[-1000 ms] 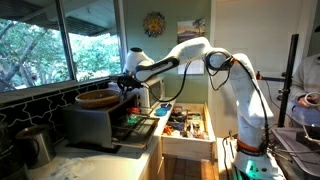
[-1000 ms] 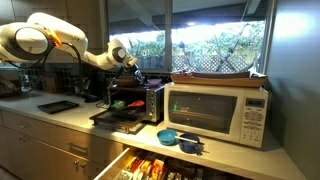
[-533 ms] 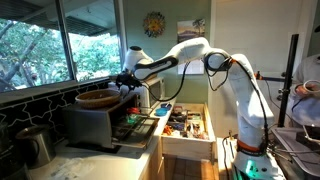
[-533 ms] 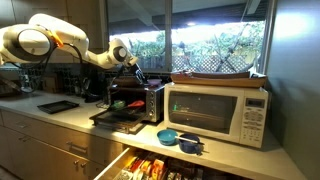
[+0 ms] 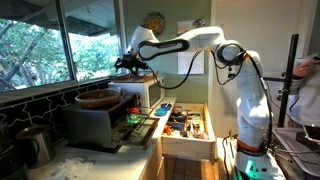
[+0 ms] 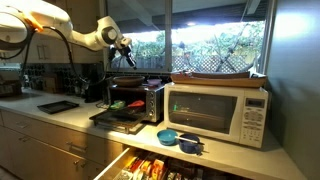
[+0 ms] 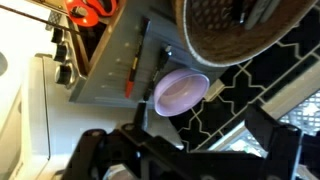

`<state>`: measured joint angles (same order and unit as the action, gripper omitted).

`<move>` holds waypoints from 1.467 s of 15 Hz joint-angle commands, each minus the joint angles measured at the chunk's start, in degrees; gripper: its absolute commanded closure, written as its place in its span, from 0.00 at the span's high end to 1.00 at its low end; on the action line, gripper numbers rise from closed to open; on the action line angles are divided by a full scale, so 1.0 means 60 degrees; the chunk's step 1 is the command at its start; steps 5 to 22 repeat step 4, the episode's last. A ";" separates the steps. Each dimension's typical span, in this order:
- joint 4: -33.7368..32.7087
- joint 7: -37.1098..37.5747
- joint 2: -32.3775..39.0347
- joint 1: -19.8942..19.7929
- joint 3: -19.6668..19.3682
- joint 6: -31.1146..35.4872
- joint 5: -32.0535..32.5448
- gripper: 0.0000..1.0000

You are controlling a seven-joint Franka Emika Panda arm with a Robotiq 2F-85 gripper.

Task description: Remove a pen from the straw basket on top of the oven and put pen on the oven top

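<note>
Kitchen counter (image 6: 70,118) by window (image 5: 40,45); basket (image 5: 100,98) sits on oven (image 5: 95,125), left centre. Gripper (image 5: 126,63) hangs high above it, jaws open, no pen held. I'd descend straight, slow, aim for oven top beside basket.

In both exterior views the gripper (image 5: 128,63) (image 6: 124,52), high in the frame, was too small for us to tell how its jaws stood or whether a pen sat between them. In the wrist view we saw only part of the straw basket (image 7: 225,30), cut off by the upper edge, while the fingers (image 7: 95,158) along the bottom were dark blurs. In an exterior view the top of the oven (image 6: 140,100), left of centre, had the straw basket on it.
</note>
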<state>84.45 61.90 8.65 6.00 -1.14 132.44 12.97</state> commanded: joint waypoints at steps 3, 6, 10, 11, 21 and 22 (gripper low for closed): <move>0.0472 -0.1757 -0.1130 -0.0138 0.0377 0.0240 -0.1052 1.00; 0.0611 -0.2228 -0.1391 -0.0169 0.0421 0.0316 -0.1383 1.00; 0.0611 -0.2228 -0.1391 -0.0169 0.0421 0.0316 -0.1383 1.00; 0.0611 -0.2228 -0.1391 -0.0169 0.0421 0.0316 -0.1383 1.00; 0.0611 -0.2228 -0.1391 -0.0169 0.0421 0.0316 -0.1383 1.00; 0.0611 -0.2228 -0.1391 -0.0169 0.0421 0.0316 -0.1383 1.00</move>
